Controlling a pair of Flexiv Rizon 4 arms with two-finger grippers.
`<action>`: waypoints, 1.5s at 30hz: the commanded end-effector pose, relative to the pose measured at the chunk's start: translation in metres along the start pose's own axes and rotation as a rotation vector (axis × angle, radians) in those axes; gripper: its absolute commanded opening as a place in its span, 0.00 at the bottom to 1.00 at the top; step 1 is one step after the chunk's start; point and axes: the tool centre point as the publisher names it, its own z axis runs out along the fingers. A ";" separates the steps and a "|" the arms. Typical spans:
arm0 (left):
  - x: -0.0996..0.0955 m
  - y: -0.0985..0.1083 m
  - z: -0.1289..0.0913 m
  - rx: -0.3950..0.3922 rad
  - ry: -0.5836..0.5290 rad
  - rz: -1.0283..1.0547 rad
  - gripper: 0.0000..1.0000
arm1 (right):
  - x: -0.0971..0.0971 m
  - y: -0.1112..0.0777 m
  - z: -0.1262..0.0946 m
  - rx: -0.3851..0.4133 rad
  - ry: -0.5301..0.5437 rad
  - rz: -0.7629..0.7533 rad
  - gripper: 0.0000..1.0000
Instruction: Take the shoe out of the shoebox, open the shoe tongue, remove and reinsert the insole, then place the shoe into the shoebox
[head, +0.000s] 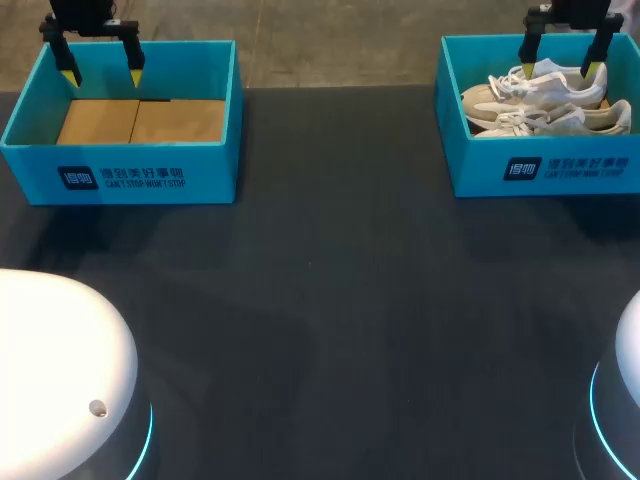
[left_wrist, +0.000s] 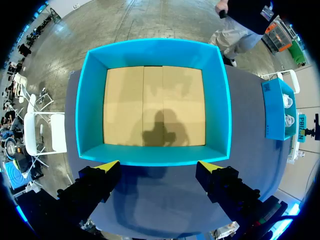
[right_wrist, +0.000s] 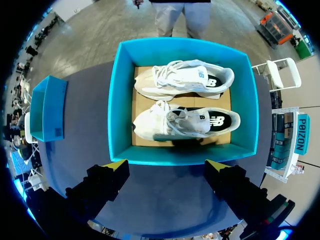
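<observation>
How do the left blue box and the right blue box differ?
The left box is empty; the right box holds two white shoes. The left box's cardboard floor shows bare; the right box's is mostly covered. Both are open blue boxes with black print in front.

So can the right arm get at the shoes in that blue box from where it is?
Probably yes. The right gripper hangs above the open-topped shoebox, fingers apart, and nothing covers the two shoes lying side by side inside.
</observation>
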 end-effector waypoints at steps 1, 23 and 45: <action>0.000 0.000 0.000 0.000 0.000 0.000 1.00 | 0.000 0.000 0.000 0.001 0.000 0.000 1.00; 0.000 0.000 0.000 0.000 0.000 0.000 1.00 | -0.021 0.014 0.002 -0.004 -0.027 0.041 1.00; 0.000 0.000 0.000 0.000 0.000 0.000 1.00 | -0.093 0.036 0.034 -0.070 -0.089 0.043 1.00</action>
